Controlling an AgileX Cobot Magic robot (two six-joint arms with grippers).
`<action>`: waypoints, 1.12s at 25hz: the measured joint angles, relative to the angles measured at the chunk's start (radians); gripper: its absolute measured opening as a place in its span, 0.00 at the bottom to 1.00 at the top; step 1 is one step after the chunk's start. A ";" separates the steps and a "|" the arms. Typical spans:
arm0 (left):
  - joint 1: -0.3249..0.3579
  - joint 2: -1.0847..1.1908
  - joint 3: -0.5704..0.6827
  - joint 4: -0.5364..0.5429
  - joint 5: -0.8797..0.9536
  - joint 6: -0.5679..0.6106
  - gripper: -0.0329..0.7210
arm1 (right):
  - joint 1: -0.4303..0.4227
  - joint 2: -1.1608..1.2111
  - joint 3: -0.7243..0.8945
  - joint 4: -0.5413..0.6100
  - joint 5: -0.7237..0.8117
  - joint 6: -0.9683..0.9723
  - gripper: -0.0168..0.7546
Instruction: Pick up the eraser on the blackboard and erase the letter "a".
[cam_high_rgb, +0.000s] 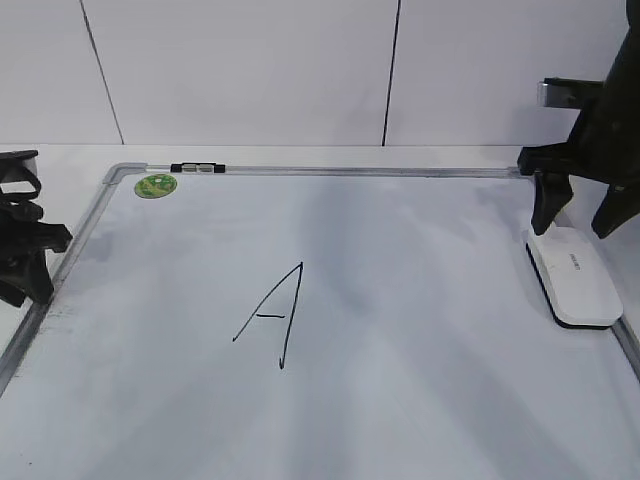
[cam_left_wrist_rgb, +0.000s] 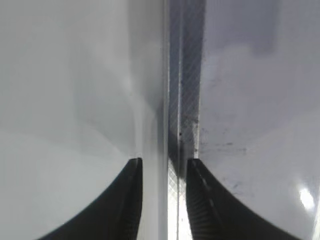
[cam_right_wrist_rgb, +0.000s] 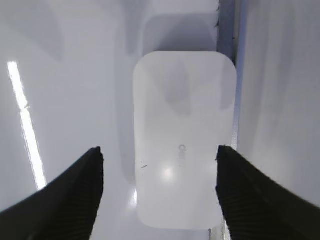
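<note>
The white eraser (cam_high_rgb: 572, 275) lies flat on the blackboard (cam_high_rgb: 420, 300), a white dry-erase board, against its right frame. My right gripper (cam_high_rgb: 575, 215) hangs just above the eraser's far end, open and empty. In the right wrist view the eraser (cam_right_wrist_rgb: 184, 140) lies between and below the spread fingers (cam_right_wrist_rgb: 159, 160), not touched. A large angular capital "A" (cam_high_rgb: 272, 315) is drawn mid-board. No small lowercase "a" shows in any view. My left gripper (cam_high_rgb: 25, 250) sits at the board's left edge, fingers (cam_left_wrist_rgb: 164, 170) apart over the grey frame (cam_left_wrist_rgb: 182, 100), holding nothing.
A round green sticker (cam_high_rgb: 155, 185) marks the board's far left corner. A small black and silver clip (cam_high_rgb: 198, 168) sits on the top frame. A white panelled wall stands behind the board. White table shows outside the frame on both sides.
</note>
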 joint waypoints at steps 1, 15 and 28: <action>0.000 -0.010 0.000 0.004 0.000 0.000 0.35 | 0.000 0.000 0.000 0.000 0.000 0.000 0.75; 0.000 -0.196 -0.183 -0.032 0.298 0.000 0.36 | 0.000 -0.202 0.000 0.017 0.005 -0.003 0.75; -0.002 -0.453 -0.192 -0.104 0.370 0.000 0.36 | 0.000 -0.562 0.102 0.062 0.023 -0.003 0.75</action>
